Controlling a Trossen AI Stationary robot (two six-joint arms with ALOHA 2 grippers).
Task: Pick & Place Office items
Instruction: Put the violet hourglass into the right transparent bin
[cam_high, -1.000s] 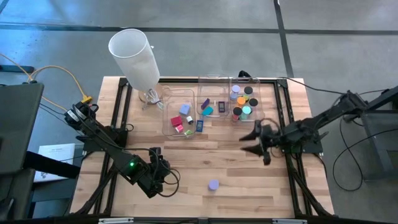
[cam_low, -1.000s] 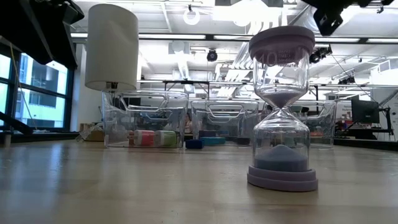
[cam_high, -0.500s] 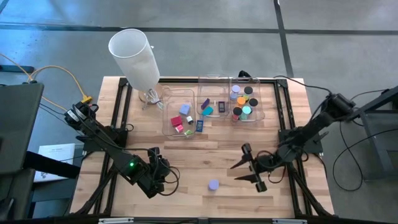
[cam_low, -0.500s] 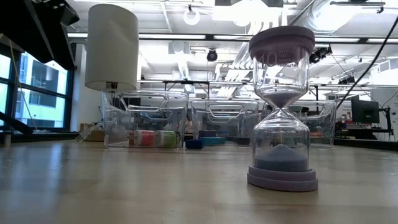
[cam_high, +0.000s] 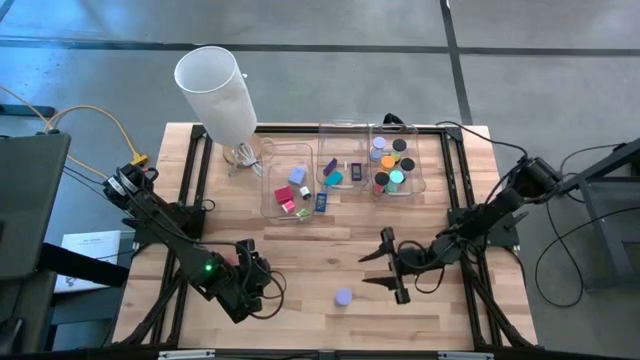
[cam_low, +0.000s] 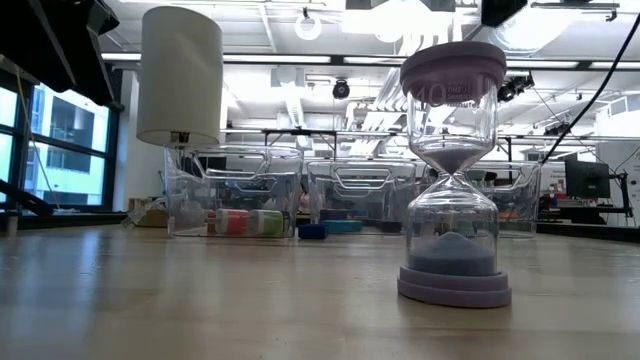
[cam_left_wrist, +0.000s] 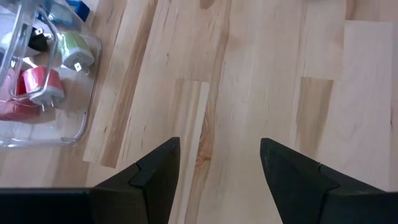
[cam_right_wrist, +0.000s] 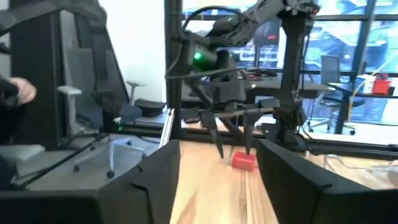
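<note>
A lavender hourglass (cam_high: 343, 297) (cam_low: 452, 170) stands upright on its base on the wooden table (cam_high: 300, 320), near the front edge. My right gripper (cam_high: 372, 268) (cam_right_wrist: 217, 186) is open and lies about level, pointing toward the table's left, just right of and slightly beyond the hourglass. My left gripper (cam_high: 252, 262) (cam_left_wrist: 217, 162) is open at front left, pointing down over bare wood. A red block (cam_right_wrist: 244, 160) lies on the table behind it. Coloured blocks, flat rectangles and round discs lie in three clear bins (cam_high: 287, 190) (cam_high: 340, 170) (cam_high: 395, 165). My left gripper's fingertips (cam_right_wrist: 249, 148) only line up with the red block, seen from across the table. They do not touch it. Its own wrist view shows only bare wood between the fingers.
A tall white cylinder (cam_high: 215, 90) stands at the far left corner, next to the bins. Black frame rails (cam_high: 195, 180) (cam_high: 455, 180) run along the table's left and right sides. Bare wood lies between the bins and the two grippers.
My right gripper has gone from beside the bins toward the near edge and the table's left, sinking and levelling out, and has ended up close to the hourglass. The hourglass has stayed in place.
</note>
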